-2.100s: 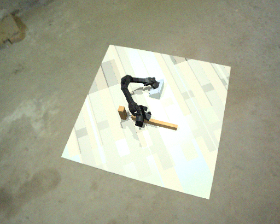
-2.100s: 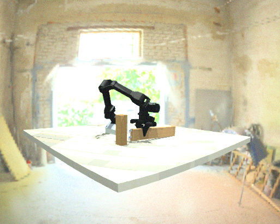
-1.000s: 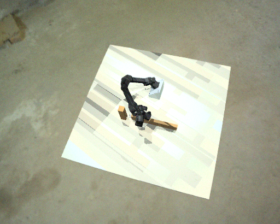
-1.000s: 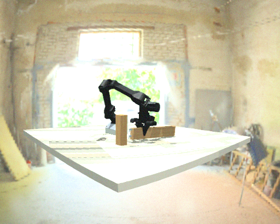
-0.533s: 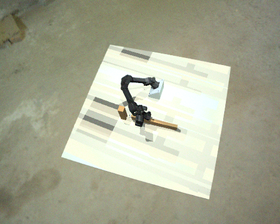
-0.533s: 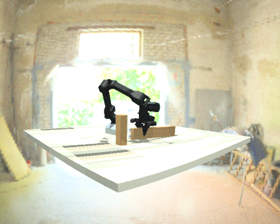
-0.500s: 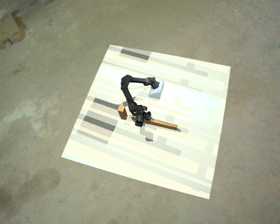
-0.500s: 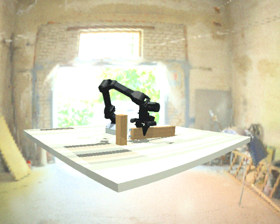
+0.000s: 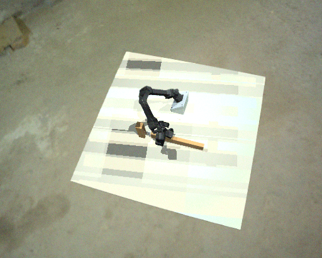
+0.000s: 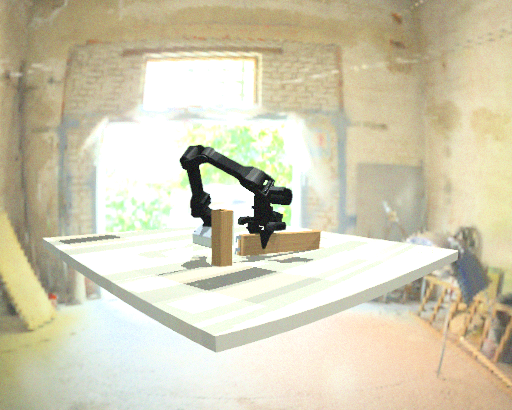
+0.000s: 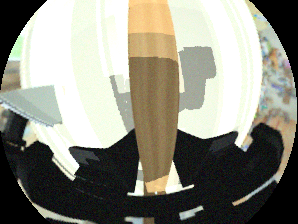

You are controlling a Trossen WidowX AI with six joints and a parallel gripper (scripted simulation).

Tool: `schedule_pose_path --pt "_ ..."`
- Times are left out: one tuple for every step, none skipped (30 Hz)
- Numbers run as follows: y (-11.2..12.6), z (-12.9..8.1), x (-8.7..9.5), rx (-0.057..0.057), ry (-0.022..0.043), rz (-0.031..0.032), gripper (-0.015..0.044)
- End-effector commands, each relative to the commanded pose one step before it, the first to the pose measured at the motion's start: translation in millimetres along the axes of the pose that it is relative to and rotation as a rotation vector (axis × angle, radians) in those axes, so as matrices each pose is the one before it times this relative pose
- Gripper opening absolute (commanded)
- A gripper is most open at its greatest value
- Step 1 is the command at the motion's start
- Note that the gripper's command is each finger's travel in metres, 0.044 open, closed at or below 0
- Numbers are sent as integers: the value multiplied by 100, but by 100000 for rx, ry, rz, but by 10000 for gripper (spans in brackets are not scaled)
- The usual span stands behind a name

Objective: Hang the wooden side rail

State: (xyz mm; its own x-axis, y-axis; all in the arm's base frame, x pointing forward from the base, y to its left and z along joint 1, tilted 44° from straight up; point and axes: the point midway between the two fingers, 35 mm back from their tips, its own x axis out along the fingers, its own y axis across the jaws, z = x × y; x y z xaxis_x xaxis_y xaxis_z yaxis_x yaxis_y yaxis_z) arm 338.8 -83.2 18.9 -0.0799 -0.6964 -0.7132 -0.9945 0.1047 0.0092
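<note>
1. The rail (image 10: 283, 242) is pinched across its width by the gripper (image 10: 264, 239), close to the hook end and not at the middle
2. The rail's long axis is seen to run from the post (image 10: 222, 237) out to the right in the exterior view; its far end appears to rest on the table (image 10: 333, 295), the near end looks slightly raised
3. The hooks (image 10: 238, 245) are found just beside the post, apparently not yet inside its slot; a short push along the rail's own axis toward the post, then a drop, is judged to be needed
4. The gap between hooks and post is shown from the side only by the exterior view; the top view gives the rail's (image 9: 185, 142) line against the post (image 9: 141, 129)
5. In the wrist view only the rail (image 11: 153, 96) running away from the fingers is shown; the slot and pins are hidden in every view
</note>
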Motion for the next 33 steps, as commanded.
schedule_pose_path --pt "-278 -100 -418 167 -512 -1142 0" --pt "3 -11 -11 0 0 0 0" --pt "2 -11 -11 0 0 0 0" --pt "1 -11 -10 0 0 0 0" --pt "-1 -11 -9 0 0 0 0" --pt "-3 -11 -5 0 0 0 0" --pt "-4 -10 0 0 1 0 0" --pt "-5 -10 7 0 1 0 0" --pt "-7 -11 11 0 1 0 0" --pt "-8 -11 11 0 1 0 0" --pt "-9 -11 11 0 1 0 0" --pt "-7 -11 11 0 1 0 0" --pt "-5 -11 11 0 1 0 0" --pt "-2 -11 11 0 1 0 0" --pt "1 -11 11 0 1 0 0" --pt "4 -11 11 0 1 0 0" --pt "6 -11 11 0 1 0 0" --pt "7 -11 11 0 1 0 0" --pt "7 -11 11 0 1 0 0" --pt "8 -11 11 0 1 0 0" --pt "9 -11 10 0 1 0 0" --pt "10 -11 9 0 1 1 0" --pt "11 -11 8 -1 1 1 0" --pt "12 -11 6 -1 1 1 0" --pt "12 -11 3 -1 1 1 0" --pt "11 -11 0 -1 1 1 0" --pt "11 -11 -2 -1 0 1 0" --pt "11 -11 -4 -1 0 1 0" --pt "11 -11 -5 -1 0 1 0" --pt "11 -11 -6 -1 0 1 0" --pt "11 -11 -7 -1 0 1 0" --pt "11 -11 -7 -1 0 1 0" --pt "11 -11 -7 -1 0 1 0"
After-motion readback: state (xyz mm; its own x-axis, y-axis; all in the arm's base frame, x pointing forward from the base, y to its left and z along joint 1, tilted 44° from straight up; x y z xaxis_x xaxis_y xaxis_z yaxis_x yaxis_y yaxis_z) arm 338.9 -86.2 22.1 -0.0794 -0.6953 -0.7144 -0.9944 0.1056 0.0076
